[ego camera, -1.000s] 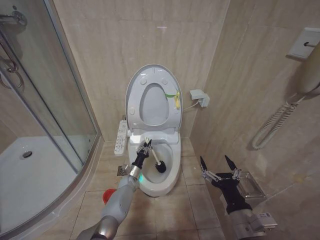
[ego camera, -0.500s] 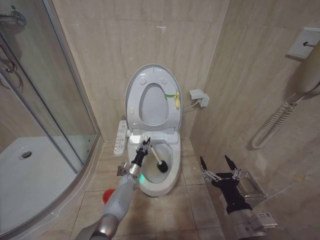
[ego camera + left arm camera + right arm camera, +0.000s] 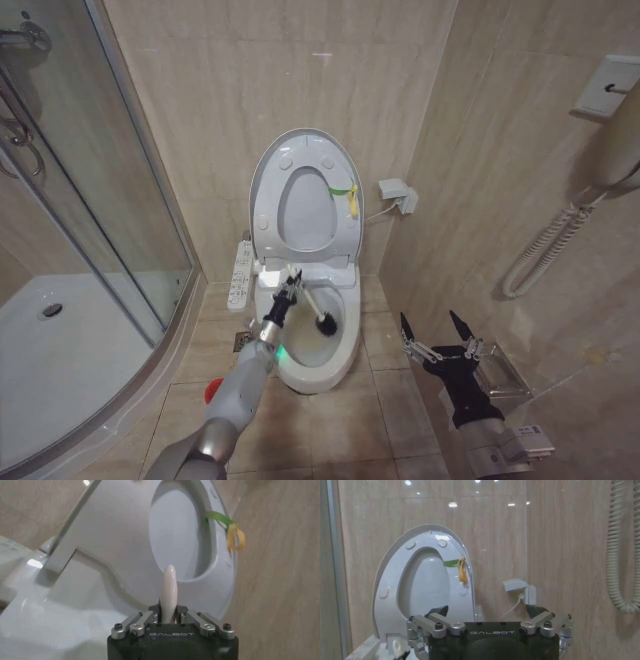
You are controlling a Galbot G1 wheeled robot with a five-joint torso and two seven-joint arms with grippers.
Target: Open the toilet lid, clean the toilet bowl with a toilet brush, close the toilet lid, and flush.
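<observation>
Against the tiled back wall, the toilet lid (image 3: 303, 190) stands raised upright together with the ring-shaped seat (image 3: 307, 213), a yellow-green tag (image 3: 351, 197) hanging at its edge. Below it, the toilet bowl (image 3: 340, 330) lies open. The left tool (image 3: 290, 294) reaches over the near-left rim of the bowl, its fingers closed tight on the white handle of the toilet brush (image 3: 312, 308). The handle slants down and to the right, so the black bristle head sits inside the bowl toward its right side. From the left wrist view, the handle's rounded end pokes up between the clamped fingers (image 3: 150, 618). The right tool (image 3: 437, 332) hangs well to the right of the toilet above the floor tiles, fingers spread wide, holding nothing.
</observation>
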